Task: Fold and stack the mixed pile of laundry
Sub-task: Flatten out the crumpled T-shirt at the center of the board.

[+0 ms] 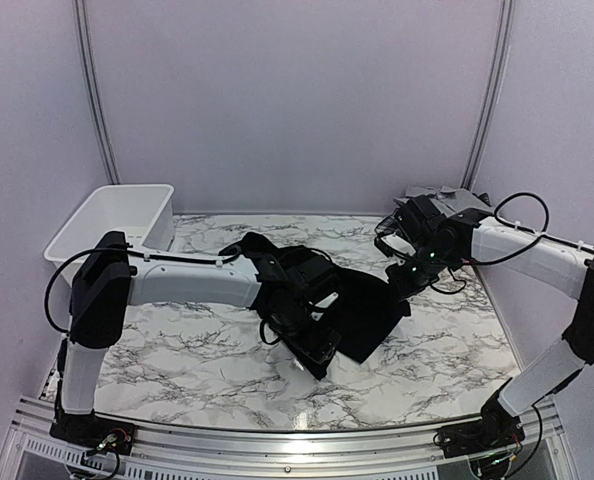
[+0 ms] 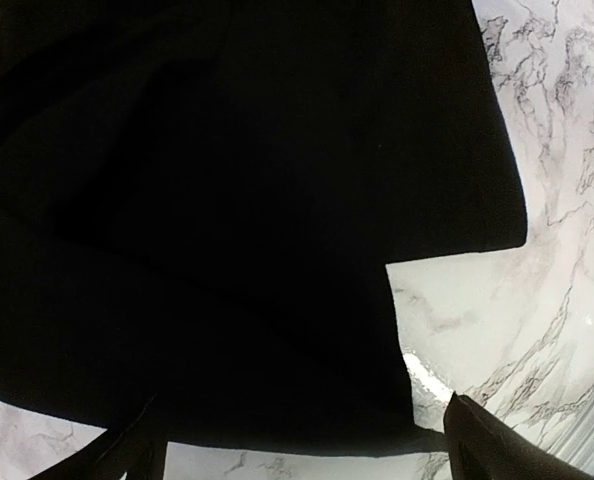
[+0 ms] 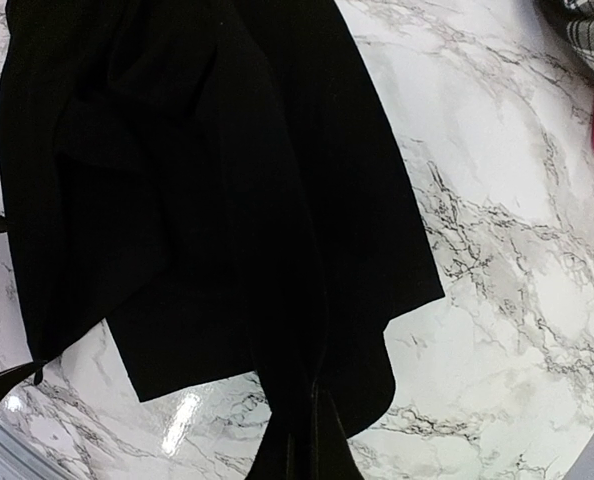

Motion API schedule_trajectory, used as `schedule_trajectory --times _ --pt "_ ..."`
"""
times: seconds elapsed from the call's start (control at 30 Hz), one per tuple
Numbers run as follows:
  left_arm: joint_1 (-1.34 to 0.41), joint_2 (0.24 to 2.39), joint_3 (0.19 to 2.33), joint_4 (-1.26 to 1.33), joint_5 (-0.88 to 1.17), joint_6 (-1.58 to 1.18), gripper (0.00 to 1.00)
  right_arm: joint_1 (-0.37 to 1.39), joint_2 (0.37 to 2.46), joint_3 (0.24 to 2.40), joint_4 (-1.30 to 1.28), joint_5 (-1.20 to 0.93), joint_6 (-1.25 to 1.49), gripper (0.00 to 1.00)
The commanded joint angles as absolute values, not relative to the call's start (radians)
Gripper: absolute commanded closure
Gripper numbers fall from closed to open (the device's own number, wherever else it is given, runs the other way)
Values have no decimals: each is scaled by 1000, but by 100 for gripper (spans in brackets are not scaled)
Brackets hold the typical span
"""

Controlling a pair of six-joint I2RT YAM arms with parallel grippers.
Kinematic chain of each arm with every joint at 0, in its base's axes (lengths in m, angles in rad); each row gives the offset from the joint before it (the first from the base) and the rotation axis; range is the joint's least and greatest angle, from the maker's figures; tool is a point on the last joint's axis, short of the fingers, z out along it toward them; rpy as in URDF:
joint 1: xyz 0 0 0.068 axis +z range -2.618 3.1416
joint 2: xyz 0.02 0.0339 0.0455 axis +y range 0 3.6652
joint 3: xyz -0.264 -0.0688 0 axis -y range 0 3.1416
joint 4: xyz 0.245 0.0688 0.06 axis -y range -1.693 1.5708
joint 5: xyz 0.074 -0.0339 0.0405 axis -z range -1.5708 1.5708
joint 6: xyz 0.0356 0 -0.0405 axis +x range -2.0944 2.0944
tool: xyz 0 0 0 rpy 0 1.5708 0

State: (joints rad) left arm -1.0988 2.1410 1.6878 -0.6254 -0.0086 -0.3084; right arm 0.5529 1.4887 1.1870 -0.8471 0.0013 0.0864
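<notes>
Left pincer (image 2: pixel 302 425), jaws set wide apart, is poised over the near hem of the black cloth (image 2: pixel 227 200), which is spread at the middle of the marble worktop (image 2: pixel 537 300); nothing is gripped by it. Right pincer (image 3: pixel 307 445) is clamped on a fold of that cloth, apparently to anchor it for folding. The plaid piece (image 3: pixel 587 40) is seen toward the far right corner.

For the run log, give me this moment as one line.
left gripper: open over cloth | right gripper: shut on cloth | cloth: partly lifted off table
</notes>
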Motion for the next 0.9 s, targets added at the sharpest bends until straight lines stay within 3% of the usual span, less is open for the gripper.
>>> schedule_trajectory --times 0.0,0.23,0.27,0.33,0.43,0.57,0.87 --pt "-1147 2164 1729 -639 -43 -242 1 551 1459 1177 -857 -5 99 100" --pt "-1204 2238 1774 -747 -157 -281 1 549 1436 1162 -871 -5 92 100" --pt "-1202 2241 1768 -759 -170 -296 5 549 1430 1158 -873 -5 90 100" --pt "-1191 2239 1740 -767 -180 -333 24 549 1423 1146 -875 25 84 100" --pt "-1161 2188 1682 -758 -202 -399 67 549 1413 1123 -875 48 80 100" --pt "-1145 2064 1626 -717 -240 -430 100 548 1397 1111 -873 65 91 100" --pt "-995 1670 1495 -587 -252 -541 100 536 1367 1221 -901 258 63 100"
